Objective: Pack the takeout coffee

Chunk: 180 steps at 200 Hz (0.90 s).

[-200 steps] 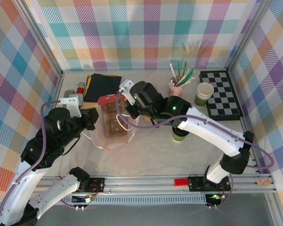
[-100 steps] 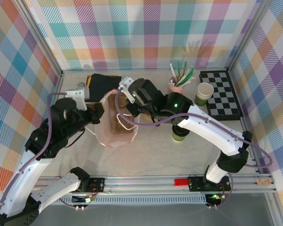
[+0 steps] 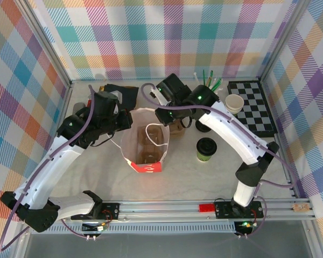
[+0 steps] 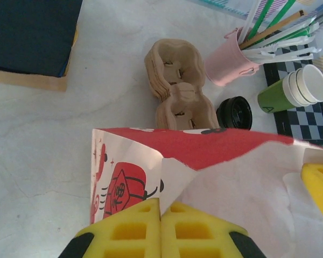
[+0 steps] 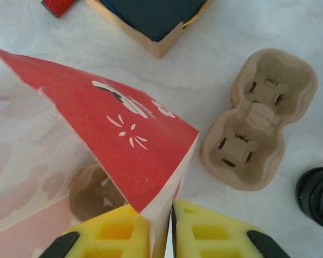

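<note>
- Left gripper (image 4: 160, 207): fingers (image 4: 126, 231) pressed together, pinching the left side of the paper bag (image 4: 126, 177) rim.
- Right gripper (image 5: 171, 207): fingers (image 5: 210, 228) close on the opposite rim. The paper edge runs down between them, which reads as a grip, though only a light one.
- The two pinches on opposite sides pull the mouth wide and keep the bag upright on the table (image 3: 97, 177). Judged as holding it ready for loading.
- A cup carrier (image 3: 144, 146) lies at the bag's bottom, likely the seat for the drink.
- Takeout coffee (image 3: 206, 149) stands upright on the table just right of the bag, black lid on, untouched and not packed yet.
- Around:
  - spare carrier stack (image 3: 177, 128) just beside the bag, below the right gripper
  - pink cup of straws (image 4: 229, 62), white-rimmed cup (image 3: 234, 105) and checkerboard (image 3: 255, 115) further right
  - dark box (image 3: 121, 92) behind the bag
- In the way: both grippers are busy with the bag, so one would have to let go to fetch the coffee. The coffee sits inside the bend of the right arm, and the spare stack crowds that side.
</note>
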{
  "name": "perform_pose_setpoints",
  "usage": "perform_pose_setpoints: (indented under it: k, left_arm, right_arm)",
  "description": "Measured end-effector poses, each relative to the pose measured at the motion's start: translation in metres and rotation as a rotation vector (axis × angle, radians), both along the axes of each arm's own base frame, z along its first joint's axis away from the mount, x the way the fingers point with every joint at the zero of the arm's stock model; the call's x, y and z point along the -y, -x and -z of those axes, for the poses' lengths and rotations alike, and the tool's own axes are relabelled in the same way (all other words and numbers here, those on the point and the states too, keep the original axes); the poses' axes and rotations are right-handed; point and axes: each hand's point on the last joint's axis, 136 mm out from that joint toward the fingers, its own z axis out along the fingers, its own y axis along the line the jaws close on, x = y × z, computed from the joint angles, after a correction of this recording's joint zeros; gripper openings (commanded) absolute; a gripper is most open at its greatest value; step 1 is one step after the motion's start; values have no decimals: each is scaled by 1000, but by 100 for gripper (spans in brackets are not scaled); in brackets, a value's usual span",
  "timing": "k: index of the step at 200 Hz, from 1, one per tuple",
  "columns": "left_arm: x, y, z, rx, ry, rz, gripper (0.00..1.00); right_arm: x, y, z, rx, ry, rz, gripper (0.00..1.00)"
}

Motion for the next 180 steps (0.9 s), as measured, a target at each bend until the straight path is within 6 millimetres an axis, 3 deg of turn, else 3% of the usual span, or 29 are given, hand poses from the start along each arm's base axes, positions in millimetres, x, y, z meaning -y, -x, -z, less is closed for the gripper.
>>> perform_pose_setpoints:
  k: [26, 41, 53, 63, 77, 82, 140, 180]
  left_arm:
    - [2, 0, 5, -27, 7, -8, 0]
    - [2, -1, 8, -40, 6, -15, 0]
    - [2, -1, 8, -46, 10, -20, 0]
    - [2, -1, 9, -48, 14, -25, 0]
    - [2, -1, 9, -50, 19, -31, 0]
    - [2, -2, 9, -51, 19, -33, 0]
    - [-9, -18, 25, -110, 28, -91, 0]
    - [-6, -22, 30, -145, 60, -106, 0]
  right_arm:
    - [-5, 0, 4, -68, -30, -13, 25]
    - [-6, 1, 12, -106, -24, -21, 33]
    - [-8, 3, 18, -127, -13, -32, 49]
    - [-9, 3, 22, -143, -10, -29, 71]
    - [-10, 4, 24, -152, -1, -32, 86]
    - [-10, 4, 23, -152, -1, -33, 100]
    - [-8, 5, -19, -83, -77, -42, 99]
    - [9, 21, -62, -16, -163, -36, 99]
